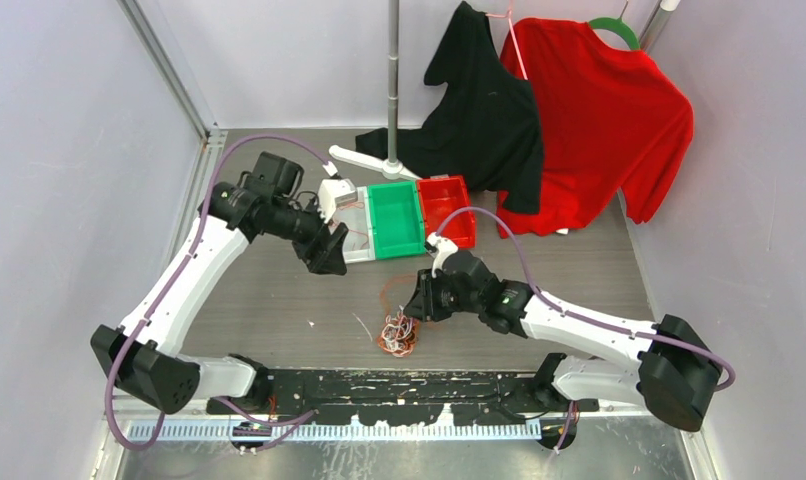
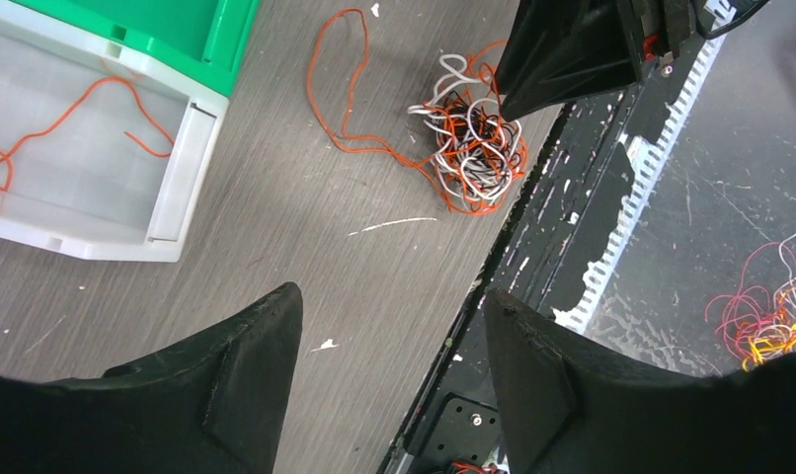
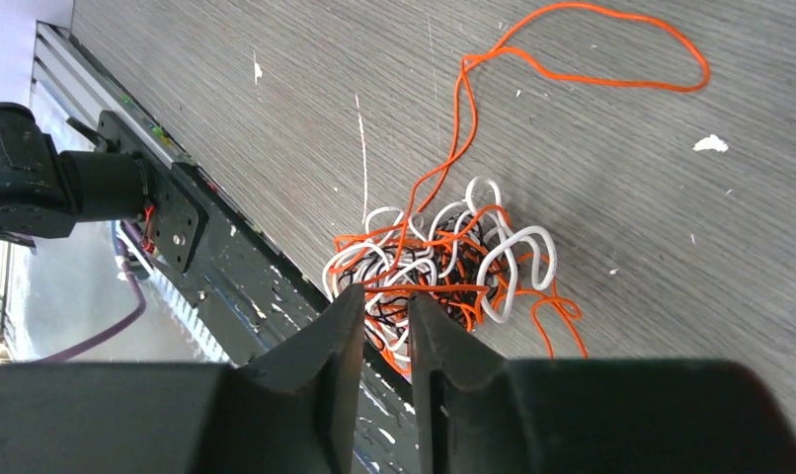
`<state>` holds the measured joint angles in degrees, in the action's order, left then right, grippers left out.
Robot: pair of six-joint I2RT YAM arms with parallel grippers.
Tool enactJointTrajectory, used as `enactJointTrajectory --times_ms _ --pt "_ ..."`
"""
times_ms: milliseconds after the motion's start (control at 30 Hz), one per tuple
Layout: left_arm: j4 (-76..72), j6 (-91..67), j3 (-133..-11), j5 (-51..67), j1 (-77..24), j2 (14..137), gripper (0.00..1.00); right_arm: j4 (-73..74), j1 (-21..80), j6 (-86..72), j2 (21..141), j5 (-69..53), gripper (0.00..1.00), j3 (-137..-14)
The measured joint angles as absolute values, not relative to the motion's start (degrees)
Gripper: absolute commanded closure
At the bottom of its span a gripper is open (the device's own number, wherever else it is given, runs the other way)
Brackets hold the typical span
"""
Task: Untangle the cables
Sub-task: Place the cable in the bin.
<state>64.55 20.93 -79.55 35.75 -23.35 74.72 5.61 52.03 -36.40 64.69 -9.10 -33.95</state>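
The cables (image 1: 400,334) lie tangled on the table, nearer the arm bases than the green bin (image 1: 395,220); left gripper (image 2: 394,365) left of that bin, jaws wide apart; right gripper (image 3: 386,302) jaws nearly together around tangle strands, whether pinching I cannot tell.

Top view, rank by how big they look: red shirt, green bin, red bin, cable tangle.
Largest first:
1. red shirt
2. green bin
3. red bin, close to the green one
4. cable tangle
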Motion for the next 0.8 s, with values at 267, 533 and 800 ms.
enactJointTrajectory --times_ms 267,533,800 --pt "64.8 19.6 -77.4 36.2 -23.9 73.7 0.35 4.2 53.3 -37.4 63.7 -6.0 0.99 -34.0" --pt "64.5 16.3 -76.3 37.3 -25.6 70.2 0.37 -1.2 53.6 -39.3 64.8 -4.8 0.99 -34.2" --pt "60.5 10.6 -68.8 39.0 -30.0 69.6 0.36 -0.6 53.9 -39.9 64.7 -1.9 0.77 -36.6"
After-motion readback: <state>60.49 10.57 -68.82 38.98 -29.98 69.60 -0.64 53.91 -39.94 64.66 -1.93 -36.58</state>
